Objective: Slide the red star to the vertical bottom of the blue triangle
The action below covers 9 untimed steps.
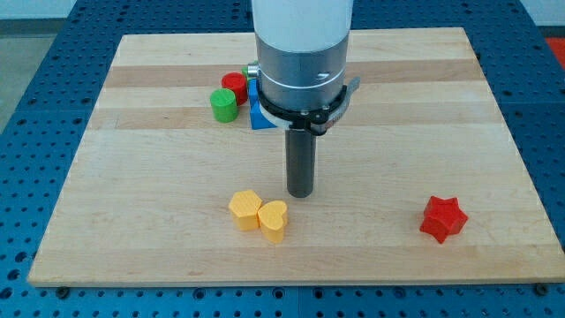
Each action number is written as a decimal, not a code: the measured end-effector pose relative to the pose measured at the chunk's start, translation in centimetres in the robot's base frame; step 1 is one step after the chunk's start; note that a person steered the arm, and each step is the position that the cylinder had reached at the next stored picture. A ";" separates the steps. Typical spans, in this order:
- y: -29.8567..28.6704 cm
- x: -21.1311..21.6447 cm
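The red star (442, 218) lies near the view's bottom right of the wooden board. The blue triangle (258, 114) sits left of centre toward the view's top, partly hidden behind the arm's body. My tip (301, 193) rests on the board at the centre, below the blue triangle and far to the left of the red star. It touches no block.
A red cylinder (234, 84) and a green cylinder (224, 104) stand just left of the blue triangle. A yellow hexagon-like block (245, 208) and a yellow heart (274, 220) lie side by side, below-left of my tip. The board's bottom edge (291, 281) is near them.
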State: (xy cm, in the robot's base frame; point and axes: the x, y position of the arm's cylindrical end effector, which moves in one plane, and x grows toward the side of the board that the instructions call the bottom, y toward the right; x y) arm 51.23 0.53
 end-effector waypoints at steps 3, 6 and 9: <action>11.4 -4.6; 27.2 6.4; 11.4 7.5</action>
State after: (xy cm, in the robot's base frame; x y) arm 58.74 11.93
